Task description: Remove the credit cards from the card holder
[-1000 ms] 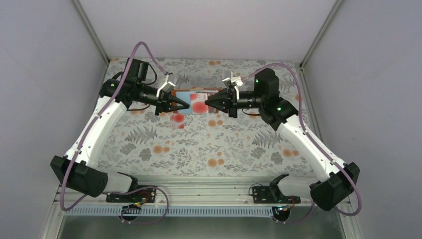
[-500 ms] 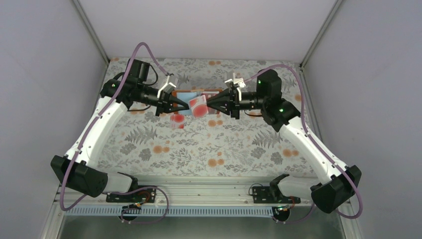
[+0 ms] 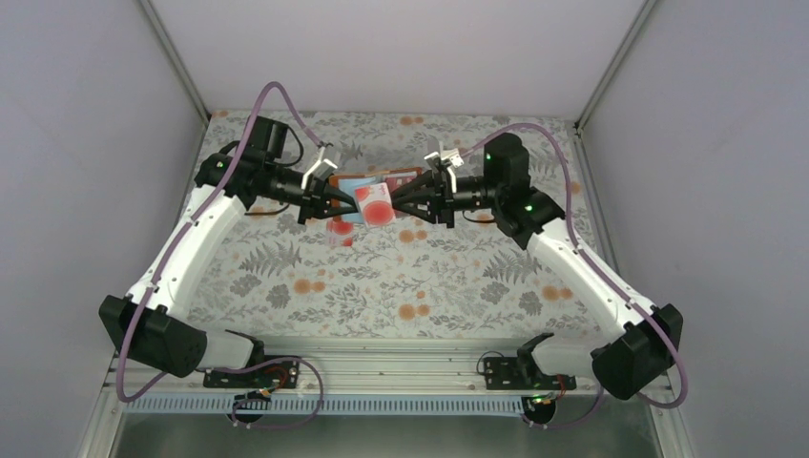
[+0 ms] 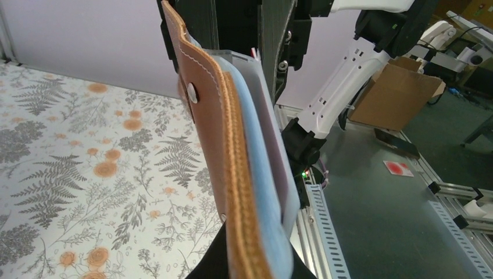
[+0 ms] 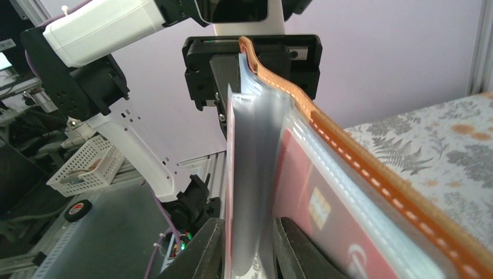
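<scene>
The brown leather card holder (image 3: 386, 177) hangs open in the air between my arms. My left gripper (image 3: 336, 202) is shut on its spine end; the left wrist view shows the holder (image 4: 212, 133) edge-on, rising from between my fingers. My right gripper (image 3: 392, 206) is slightly open round a clear sleeve (image 5: 256, 174) holding the pale card with red blotches (image 3: 373, 204), a finger on each side. The red card (image 5: 317, 212), with a chip, sits in the sleeve beside it, against the leather cover. Another pale red-blotched card (image 3: 341, 232) lies on the table below the holder.
The floral tablecloth (image 3: 410, 277) covers the table. Grey walls stand on three sides. The arm bases and a metal rail (image 3: 382, 367) run along the near edge. A small pale card with a red blotch (image 4: 398, 168) lies on a grey surface beyond the table.
My right gripper has stayed at the holder and opened slightly round the sleeve with the pale blotched card. That sleeve has swung up from flat to tilted. The left gripper has barely moved.
</scene>
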